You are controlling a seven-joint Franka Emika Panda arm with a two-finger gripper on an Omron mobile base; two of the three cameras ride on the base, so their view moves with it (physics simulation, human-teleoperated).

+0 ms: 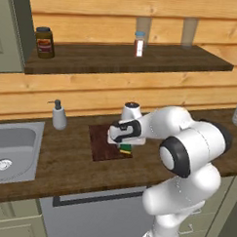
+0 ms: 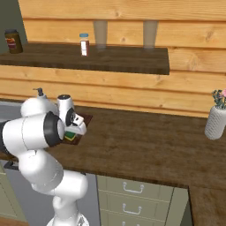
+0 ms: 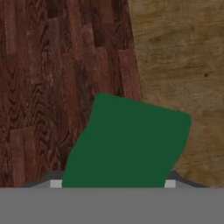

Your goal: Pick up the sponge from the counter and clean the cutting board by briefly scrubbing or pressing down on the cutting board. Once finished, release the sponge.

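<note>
My gripper (image 1: pixel 125 146) is shut on the sponge (image 1: pixel 125 150), a small green block with a yellow underside, and holds it low over the front right corner of the cutting board (image 1: pixel 102 141). In the right base view the sponge (image 2: pixel 69 137) sits under the hand at the near edge of the dark cutting board (image 2: pixel 84 120). The hand view has the green top of the sponge (image 3: pixel 131 144) between the fingertips (image 3: pixel 55 183). There the reddish cutting board (image 3: pixel 52 87) lies on the left and the lighter counter (image 3: pixel 183 65) on the right.
A grey sink (image 1: pixel 12 145) is set into the counter (image 1: pixel 65 162) at the left, with a soap dispenser (image 1: pixel 58 115) beside it. The higher shelf (image 1: pixel 123 59) carries a jar (image 1: pixel 44 42) and a small bottle (image 1: pixel 139 43). A white vase (image 2: pixel 216 121) stands far right.
</note>
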